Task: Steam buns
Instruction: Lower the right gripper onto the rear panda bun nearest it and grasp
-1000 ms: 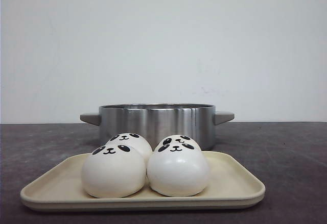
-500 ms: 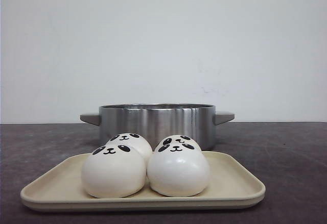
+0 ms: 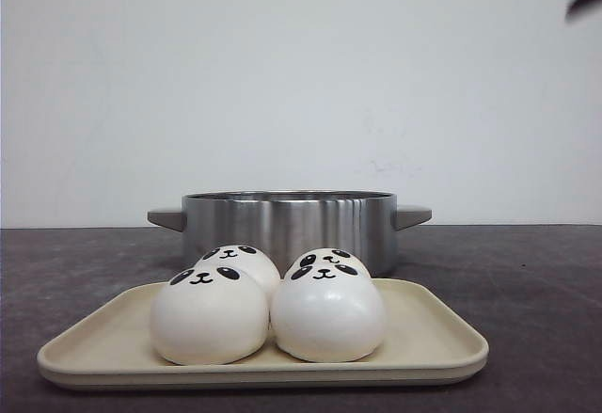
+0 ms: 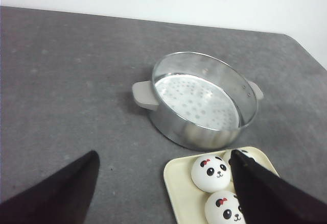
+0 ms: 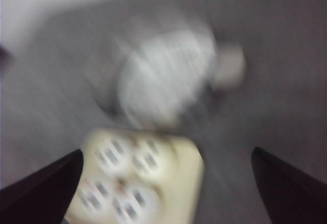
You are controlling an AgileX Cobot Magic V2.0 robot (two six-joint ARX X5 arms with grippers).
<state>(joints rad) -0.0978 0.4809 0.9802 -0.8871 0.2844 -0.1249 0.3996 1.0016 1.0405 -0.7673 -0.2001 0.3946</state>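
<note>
Both sets of jaws gape wide, holding nothing. Four white panda-faced buns [image 3: 268, 305] on a cream rectangular tray [image 3: 433, 342] lie below them, beside a round steel steamer pot [image 4: 199, 101].

We see the buns [image 3: 209, 319] as smooth and white with a soft sheen, their faces printed in glossy black. The tray [image 3: 442, 342] under them looks like matt cream plastic, with a rounded, even rim. Beyond the left gripper's fingers [image 4: 265, 193], the pot [image 4: 176, 124] is brushed metal, streaked with bright vertical reflections on its wall; its perforated floor shines paler, and its handles [image 4: 143, 94] look like dull grey plastic. The table [image 4: 66, 76] is dark grey, matt and faintly mottled. The wall [image 3: 282, 74] is plain matt white.
</note>
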